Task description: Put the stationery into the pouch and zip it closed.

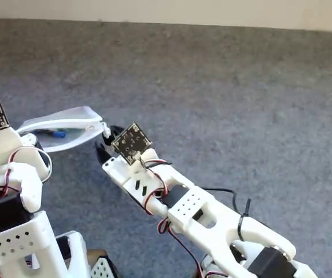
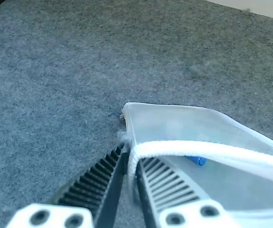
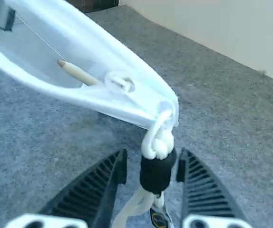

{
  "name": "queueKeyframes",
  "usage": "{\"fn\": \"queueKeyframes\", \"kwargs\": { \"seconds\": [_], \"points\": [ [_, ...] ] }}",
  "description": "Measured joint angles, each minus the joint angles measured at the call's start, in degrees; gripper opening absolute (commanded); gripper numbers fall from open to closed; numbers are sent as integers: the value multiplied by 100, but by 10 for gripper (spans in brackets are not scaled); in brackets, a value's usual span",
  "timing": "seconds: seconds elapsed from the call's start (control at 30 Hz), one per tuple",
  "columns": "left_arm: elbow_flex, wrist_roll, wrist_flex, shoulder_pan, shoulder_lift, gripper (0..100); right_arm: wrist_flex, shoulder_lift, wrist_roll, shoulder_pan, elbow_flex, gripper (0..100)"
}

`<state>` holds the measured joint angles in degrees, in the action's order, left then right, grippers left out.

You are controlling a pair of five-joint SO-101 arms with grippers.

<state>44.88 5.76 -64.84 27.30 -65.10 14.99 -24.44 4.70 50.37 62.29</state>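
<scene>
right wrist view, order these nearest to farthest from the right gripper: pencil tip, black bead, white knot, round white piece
From the right gripper:
1. black bead, between the jaws
2. white knot, just beyond it at the pouch corner
3. round white piece, farther up the pouch
4. pencil tip, deepest inside the pouch

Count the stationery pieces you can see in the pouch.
2. A blue piece lies inside the pouch; a pale pencil-like stick lies inside near the zipper pull. Others may be hidden.
</scene>
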Motion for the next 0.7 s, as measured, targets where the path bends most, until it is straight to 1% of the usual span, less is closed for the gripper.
{"fn": "queueKeyframes", "kwargs": {
  "seconds": [0.07,0.1,0.33,0.5,0.57,0.7],
  "points": [
    [0,0,0,0,0,11,0,0,0,-26,0,5],
    [0,0,0,0,0,11,0,0,0,-35,0,2],
    [0,0,0,0,0,11,0,-88,0,-220,0,5],
    [0,0,0,0,0,11,-18,-888,0,-237,396,5],
    [0,0,0,0,0,11,-273,-1213,0,-237,527,5],
    [0,0,0,0,0,11,-1310,-1785,0,-237,571,5]
  ]
}}
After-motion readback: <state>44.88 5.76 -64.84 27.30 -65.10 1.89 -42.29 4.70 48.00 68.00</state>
